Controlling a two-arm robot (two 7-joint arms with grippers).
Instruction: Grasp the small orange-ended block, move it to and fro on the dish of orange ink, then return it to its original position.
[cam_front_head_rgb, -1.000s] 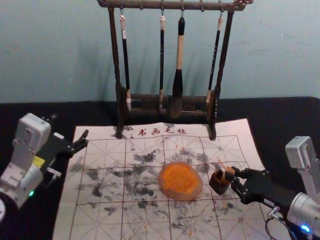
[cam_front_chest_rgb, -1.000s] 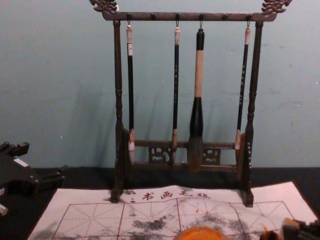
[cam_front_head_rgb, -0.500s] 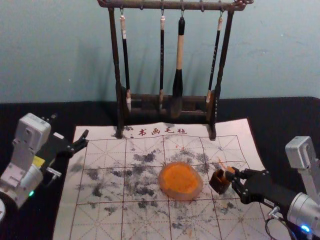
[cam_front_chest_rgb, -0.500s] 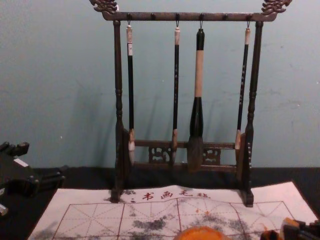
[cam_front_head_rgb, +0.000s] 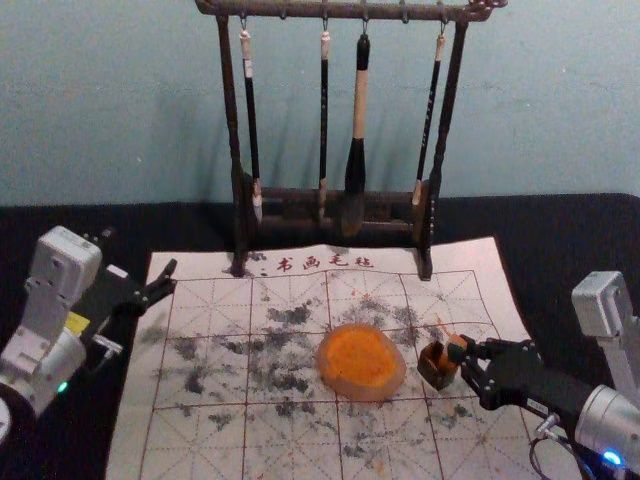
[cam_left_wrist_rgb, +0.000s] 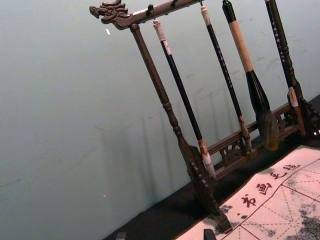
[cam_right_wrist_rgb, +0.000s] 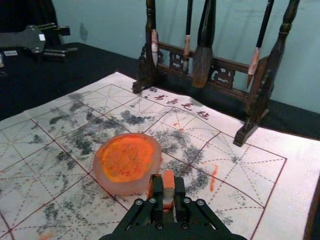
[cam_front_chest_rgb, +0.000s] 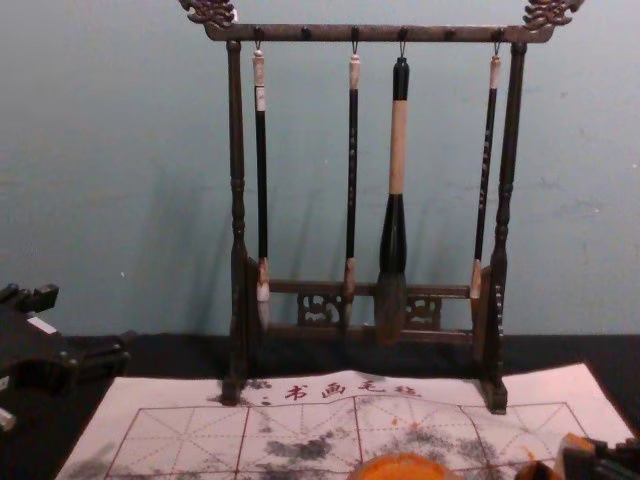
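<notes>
My right gripper (cam_front_head_rgb: 468, 350) is at the right of the mat, shut on the small orange-ended block (cam_front_head_rgb: 456, 347), which it holds by the right edge of a small dark open box (cam_front_head_rgb: 436, 368). In the right wrist view, the block (cam_right_wrist_rgb: 168, 186) sits between the fingertips of my right gripper (cam_right_wrist_rgb: 168, 192), orange end up; its lower part is hidden. Left of the box lies the round dish of orange ink (cam_front_head_rgb: 361, 361). Parked at the left with fingers apart is my left gripper (cam_front_head_rgb: 142, 265).
Behind the dish stands a dark wooden rack (cam_front_head_rgb: 238, 195) with several hanging brushes, its feet on the back of the mat. The white gridded mat (cam_front_head_rgb: 205, 440) carries grey and orange smudges and lies on a black tabletop.
My right gripper and the block have shifted slightly, a little to the left. The small dark box looks slightly turned. The left arm and the dish have stayed in place.
</notes>
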